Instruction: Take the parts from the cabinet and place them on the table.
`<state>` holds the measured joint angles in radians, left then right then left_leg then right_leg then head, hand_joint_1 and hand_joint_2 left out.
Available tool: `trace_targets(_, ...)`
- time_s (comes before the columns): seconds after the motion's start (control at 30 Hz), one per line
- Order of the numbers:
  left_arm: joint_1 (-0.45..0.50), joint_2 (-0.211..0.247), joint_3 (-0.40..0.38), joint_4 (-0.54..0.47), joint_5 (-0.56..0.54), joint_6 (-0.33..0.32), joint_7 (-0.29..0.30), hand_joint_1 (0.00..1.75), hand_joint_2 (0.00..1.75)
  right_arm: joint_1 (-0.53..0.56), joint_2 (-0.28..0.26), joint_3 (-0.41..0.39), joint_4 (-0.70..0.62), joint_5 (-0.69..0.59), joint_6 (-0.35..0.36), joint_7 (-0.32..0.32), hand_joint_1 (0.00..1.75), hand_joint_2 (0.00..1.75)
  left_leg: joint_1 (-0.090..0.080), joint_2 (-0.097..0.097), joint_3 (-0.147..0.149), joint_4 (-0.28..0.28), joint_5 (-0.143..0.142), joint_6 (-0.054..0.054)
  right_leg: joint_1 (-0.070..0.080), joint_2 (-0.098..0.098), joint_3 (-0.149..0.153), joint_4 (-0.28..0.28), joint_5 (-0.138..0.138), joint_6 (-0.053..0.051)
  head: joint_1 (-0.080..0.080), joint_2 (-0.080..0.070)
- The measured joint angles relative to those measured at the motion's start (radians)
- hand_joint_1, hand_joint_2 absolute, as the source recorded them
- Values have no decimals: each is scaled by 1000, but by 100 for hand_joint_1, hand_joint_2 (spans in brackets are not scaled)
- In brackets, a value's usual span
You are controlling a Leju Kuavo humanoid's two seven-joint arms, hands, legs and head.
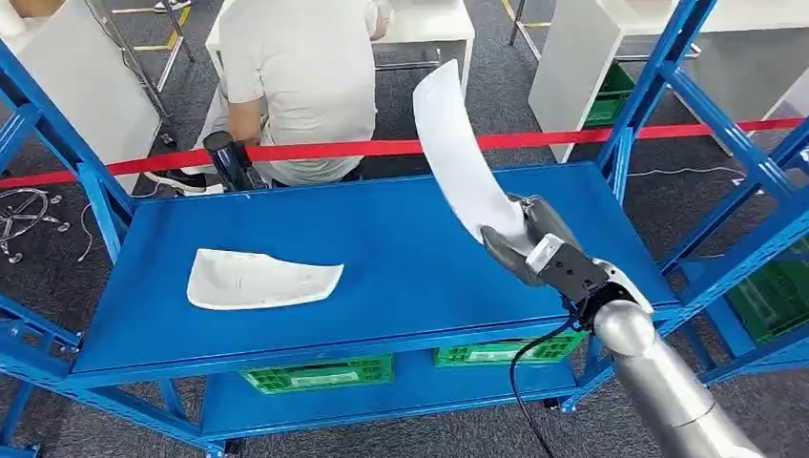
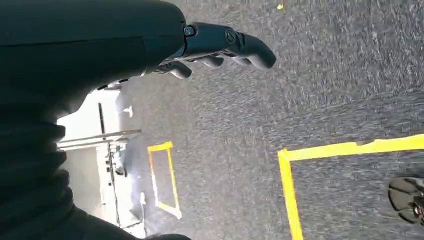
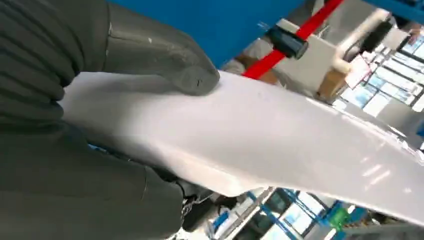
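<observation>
My right hand [image 1: 539, 253] grips the lower end of a long curved white part [image 1: 458, 153], which stands up tilted over the right half of the blue table [image 1: 401, 258]. In the right wrist view the thumb [image 3: 165, 60] presses on the white part [image 3: 280, 135]. A second white part [image 1: 258, 280] lies flat on the table's left half. My left hand [image 2: 220, 47] hangs over the grey carpet, holding nothing, its fingers loosely curled.
A person in a white shirt [image 1: 296, 86] sits behind the table beyond a red tape barrier [image 1: 382, 148]. Blue rack posts [image 1: 649, 95] flank the table. Green crates [image 1: 320, 374] sit on the lower shelf. Yellow floor tape [image 2: 290, 185] marks the carpet.
</observation>
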<state>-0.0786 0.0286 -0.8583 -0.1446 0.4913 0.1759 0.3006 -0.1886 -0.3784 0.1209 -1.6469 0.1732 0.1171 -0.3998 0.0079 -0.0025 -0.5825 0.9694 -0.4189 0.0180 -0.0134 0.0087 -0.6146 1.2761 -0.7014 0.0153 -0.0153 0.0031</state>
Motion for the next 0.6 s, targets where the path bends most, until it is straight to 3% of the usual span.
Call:
trace_targets(0.03, 0, -2, 0, 0, 0, 0, 0, 0, 175, 9, 7, 0, -10, 5, 0, -2, 175, 175, 4, 0, -4, 4, 0, -5, -7, -1, -15, 18, 10, 7, 0, 0)
trace_targets(0.07, 0, -4, 0, 0, 2, 0, 0, 0, 175, 17, 13, -1, -20, 8, -1, -4, 175, 175, 9, 0, -8, 8, 0, -11, -14, -2, -8, -7, 42, 15, 0, 0)
trace_targets(0.13, 0, -10, 0, 0, 2, 0, 0, 0, 175, 41, 26, -4, -53, 14, -8, -14, 175, 175, 29, -1, -22, 32, -6, -33, -33, -8, 73, -181, 147, 40, 0, 0)
trace_targets(0.17, 0, -11, 0, 0, 2, 1, -2, 0, 175, 51, 30, -8, -69, 11, -10, -19, 175, 175, 37, -1, -32, 51, -12, -47, -41, -10, 104, -257, 152, 56, 0, 0)
trace_targets(0.2, 0, -1, 0, 3, 2, 4, -4, 0, 175, 66, 40, -11, -76, 3, -12, -26, 175, 175, 30, -7, -38, 57, -12, -61, -26, 5, 101, -223, 155, 49, 5, 0)
trace_targets(0.23, 1, -7, 0, 2, 3, 5, -7, 0, 175, 85, 40, -19, -89, -7, -11, -32, 175, 175, 29, -11, -42, 68, -13, -69, -26, 9, 84, -212, 162, 26, 10, 0)
trace_targets(0.27, 0, -8, 0, 2, 6, 7, -8, 0, 175, 98, 41, -24, -104, -20, -8, -44, 175, 175, 29, -15, -48, 76, -11, -74, -31, 10, 81, -215, 145, 3, 7, 0)
trace_targets(0.3, 1, -10, 0, 2, 7, 8, -10, 0, 175, 112, 42, -26, -116, -27, -2, -52, 175, 175, 28, -16, -50, 72, -6, -79, -29, 10, 73, -207, 147, -5, 7, 0)
trace_targets(0.37, 5, -8, 0, 2, 10, 4, -11, 0, 175, 129, 42, -37, -135, -48, 8, -73, 175, 175, 34, -14, -65, 76, -6, -90, -27, 6, 54, -200, 160, -30, 5, 0)
trace_targets(0.4, 5, -7, 0, 2, 11, 3, -12, 0, 175, 135, 42, -38, -142, -50, 13, -77, 175, 175, 33, -8, -78, 103, -44, -88, -25, 6, 48, -201, 167, -39, 4, 0)
trace_targets(0.47, 4, -8, 0, 2, 17, 2, -17, 0, 175, 136, 43, -39, -150, -51, 21, -80, 175, 175, 26, -3, -127, 249, -147, -85, -18, 6, 28, -201, 182, -48, 2, 0)
trace_targets(0.5, 3, -8, 0, 2, 21, 2, -20, 0, 175, 136, 47, -39, -151, -47, 20, -73, 175, 175, 23, -3, -150, 326, -185, -83, -12, 5, 18, -201, 189, -52, 1, 0)
trace_targets(0.53, 3, -9, 0, 2, 23, 2, -21, 0, 175, 136, 49, -39, -151, -43, 18, -63, 175, 175, 19, -3, -156, 370, -200, -77, -6, 3, 10, -201, 195, -55, 1, 0)
trace_targets(0.57, 3, -10, -1, 2, 27, 2, -21, 0, 175, 136, 51, -39, -151, -37, 15, -56, 175, 175, 13, -3, -142, 372, -193, -68, 0, 3, 1, -201, 202, -57, 1, 0)
trace_targets(0.6, 3, -12, 0, 1, 29, 1, -21, 0, 175, 136, 52, -39, -153, -34, 12, -52, 175, 175, 4, -3, -103, 326, -167, -53, 7, 3, -8, -201, 210, -59, 1, 0)
